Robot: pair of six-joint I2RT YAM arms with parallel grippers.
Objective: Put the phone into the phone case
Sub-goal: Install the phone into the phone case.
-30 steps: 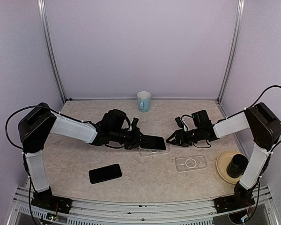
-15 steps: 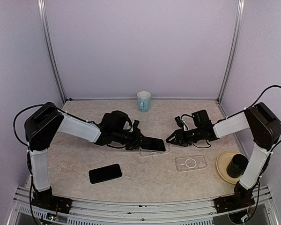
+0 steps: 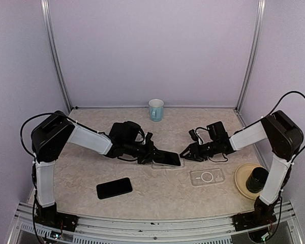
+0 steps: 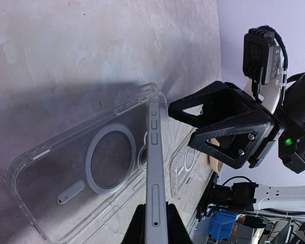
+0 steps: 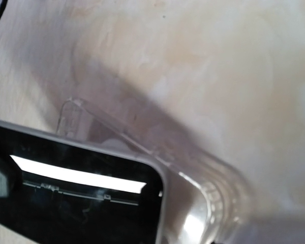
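Observation:
My left gripper (image 3: 148, 155) is shut on a dark phone (image 3: 166, 158) and holds it tilted over a clear phone case (image 3: 168, 164) that lies on the table. In the left wrist view the phone (image 4: 155, 168) stands edge-on between my fingers (image 4: 137, 231), with its long edge against the case (image 4: 86, 173). My right gripper (image 3: 184, 152) is at the case's right end, jaws apart and nothing between them. The right wrist view shows the phone's screen corner (image 5: 76, 198) over the case's rim (image 5: 208, 193), but none of its own fingers.
A second clear case (image 3: 207, 177) lies right of centre and a second dark phone (image 3: 114, 188) lies front left. A pale blue cup (image 3: 156, 109) stands at the back wall. A tan plate (image 3: 242, 179) with a black cup (image 3: 257, 179) sits at the front right.
The left arm has brought the phone a little lower onto the case. The right gripper has edged left towards the case and its jaws have narrowed slightly.

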